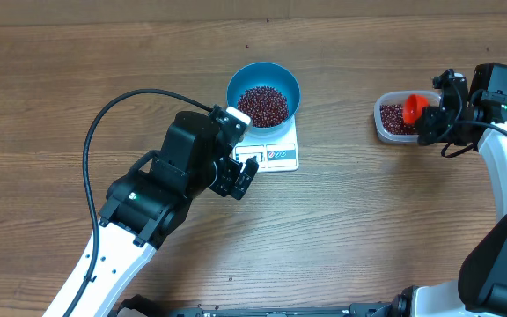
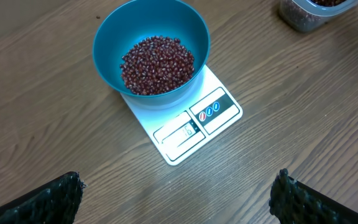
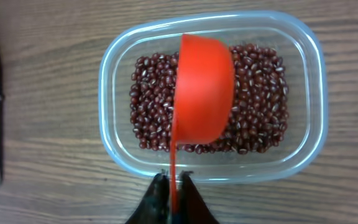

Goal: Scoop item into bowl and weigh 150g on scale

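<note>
Overhead, frame centre: blue bowl (image 1: pixel 234 86) of beans (image 1: pixel 263 105) sits on white scale (image 1: pixel 282 156). Left hand (image 1: pixel 243 174) apart, empty, lower left. Right hand (image 3: pixel 173 186) clamped on red scoop (image 3: pixel 204 87) over clear tub (image 3: pixel 304 93).

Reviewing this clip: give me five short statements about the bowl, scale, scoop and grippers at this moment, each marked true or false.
1. The blue bowl stands on the scale. True.
2. The bowl is empty. False: it holds a heap of beans.
3. The right gripper is shut on the handle of the red scoop. True.
4. The scoop is over the bowl. False: it is over the clear tub, off to the side of the scale.
5. The left gripper grips the edge of the scale. False: its jaws are wide open and hold nothing, and the scale lies clear of them.
</note>
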Available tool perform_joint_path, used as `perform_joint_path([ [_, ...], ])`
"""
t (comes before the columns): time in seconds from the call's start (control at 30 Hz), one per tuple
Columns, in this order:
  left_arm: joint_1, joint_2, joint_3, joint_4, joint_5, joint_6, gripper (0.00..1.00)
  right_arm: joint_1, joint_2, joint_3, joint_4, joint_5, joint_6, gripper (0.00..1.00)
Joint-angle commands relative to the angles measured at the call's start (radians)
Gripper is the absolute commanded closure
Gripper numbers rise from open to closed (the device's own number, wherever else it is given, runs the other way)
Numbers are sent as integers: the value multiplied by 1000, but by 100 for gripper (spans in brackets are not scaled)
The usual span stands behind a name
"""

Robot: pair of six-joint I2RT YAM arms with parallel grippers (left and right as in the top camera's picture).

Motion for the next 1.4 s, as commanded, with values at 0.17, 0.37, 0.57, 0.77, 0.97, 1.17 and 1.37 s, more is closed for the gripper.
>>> perform_joint_path([
  [0.17,5,-6,19,0,-10,-13,1,-1,2,-5,2,-4,-1,81],
  [0.37,5,-6,19,0,-10,-13,0,-1,2,-5,2,-4,-1,77],
  [0.57,5,-6,19,0,-10,-13,0,-1,2,-5,2,-5,-1,71],
  [0.77,5,-6,19,0,-10,-13,0,-1,2,-5,2,-5,0,71],
  [0.97,5,-6,19,0,-10,-13,0,-1,2,-5,2,-5,0,74],
  [1.17,5,-6,19,0,-10,-13,0,-1,2,-5,3,-4,0,96],
  [1.37,5,-5,19,0,-10,-13,0,-1,3,-5,6,-4,0,96],
])
